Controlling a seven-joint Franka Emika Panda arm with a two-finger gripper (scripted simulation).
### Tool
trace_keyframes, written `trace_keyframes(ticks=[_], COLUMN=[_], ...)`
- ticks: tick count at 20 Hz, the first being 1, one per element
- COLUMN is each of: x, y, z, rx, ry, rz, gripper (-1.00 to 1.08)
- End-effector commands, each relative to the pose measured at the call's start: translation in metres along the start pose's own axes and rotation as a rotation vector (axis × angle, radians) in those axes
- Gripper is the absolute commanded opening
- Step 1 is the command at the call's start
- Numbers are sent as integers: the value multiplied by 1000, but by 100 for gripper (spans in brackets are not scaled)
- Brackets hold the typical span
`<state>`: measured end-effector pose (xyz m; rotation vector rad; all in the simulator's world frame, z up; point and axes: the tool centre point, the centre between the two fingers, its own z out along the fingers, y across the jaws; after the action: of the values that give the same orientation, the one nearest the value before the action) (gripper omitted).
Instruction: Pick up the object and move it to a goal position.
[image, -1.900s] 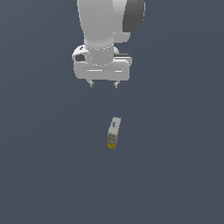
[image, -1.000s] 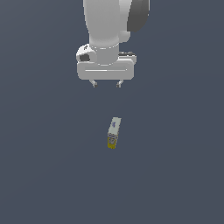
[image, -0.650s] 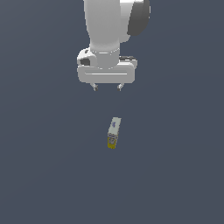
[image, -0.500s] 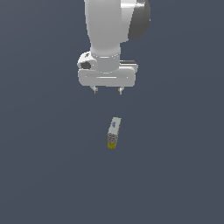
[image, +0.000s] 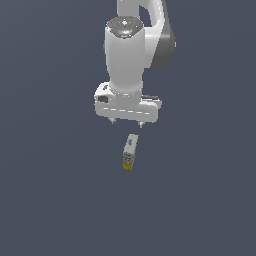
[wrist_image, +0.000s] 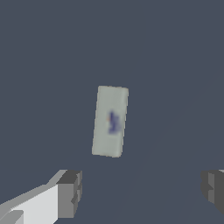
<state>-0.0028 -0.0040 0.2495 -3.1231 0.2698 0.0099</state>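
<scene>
Now the gripper (image: 127, 121) hangs w/ its two fingers spread wide, nothing between them; wrist view shows both fingertips (wrist_image: 69, 194) far apart, gap much wider than the box. In the exterior view only short finger stubs show below the white hand body, pointing down at the floor (image: 50, 200).

The object (image: 130, 151), a small elongated box, lies flat on the floor just below the gripper in the exterior view, a bit toward the exterior view's right of the midpoint btw. the fingers, not touching either one. Its long axis runs away from the gripper, slightly slanted; yellow end is the end farther from the gripper. In the wrist view the box (wrist_image: 110, 120) sits ahead of the fingertips, nearer one finger than the other, clear of both.

Vs. earlier frames: box hasn't moved, same spot and slant. Gripper has come down toward it, more than halving the gap seen 1.9 s ago, and shifted a little toward the exterior view's right, so it's now nearly over the box. Fingers look spread the same throughout.

Labels: top face grey-white w/ a small bluish-purple mark near its middle plus a tiny orange fleck beside it; no writing legible, too blurred. No brand readable on the arm (image: 131, 55).
</scene>
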Motion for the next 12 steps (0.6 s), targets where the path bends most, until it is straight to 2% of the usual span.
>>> trace_keyframes(ticks=[1, 12], x=[11, 32], y=[-5, -18], z=[14, 46], rx=[-2, -6], ry=[2, 7], rz=[28, 89], gripper=[100, 100])
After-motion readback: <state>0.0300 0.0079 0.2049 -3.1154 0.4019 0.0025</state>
